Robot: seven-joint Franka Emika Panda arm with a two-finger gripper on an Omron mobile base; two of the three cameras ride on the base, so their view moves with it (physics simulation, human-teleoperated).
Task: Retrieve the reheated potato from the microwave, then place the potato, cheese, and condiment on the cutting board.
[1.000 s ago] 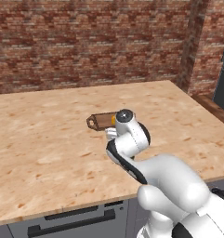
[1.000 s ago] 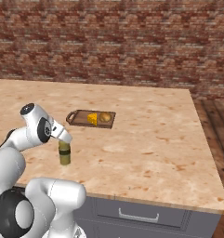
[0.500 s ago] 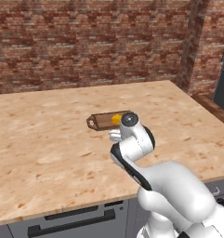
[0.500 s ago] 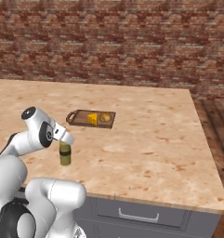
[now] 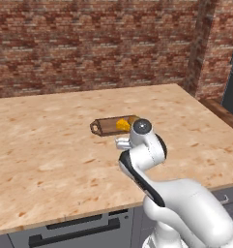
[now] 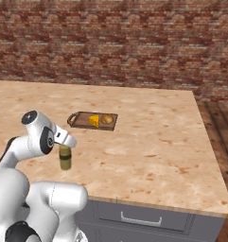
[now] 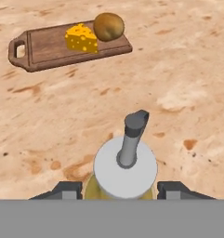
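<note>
While the claw (image 7: 120, 189) sits low over the bench (image 6: 153, 142), you have the condiment (image 6: 65, 157) standing upright between its two fingertips, one dark tip showing on each side of the bottle's shoulder in the hand view. Jaws narrowed close against the bottle; reads as a grip, though actual contact is hidden under the pale cap. Bottle base appears to hang just off the bench, toward the near edge.

Cutting board (image 7: 62, 44) lies ahead of the claw, farther from the near edge and well apart from the bottle. Its long axis runs across your line of approach, loop handle at the left end in the hand view. Cheese (image 7: 81, 38) and potato (image 7: 108, 26) already sit on it, side by side, crowding the end away from the handle.

Judgement: your carry goes up, then forward over the bench. Bare wood is at the handle end, so aim there.
</note>
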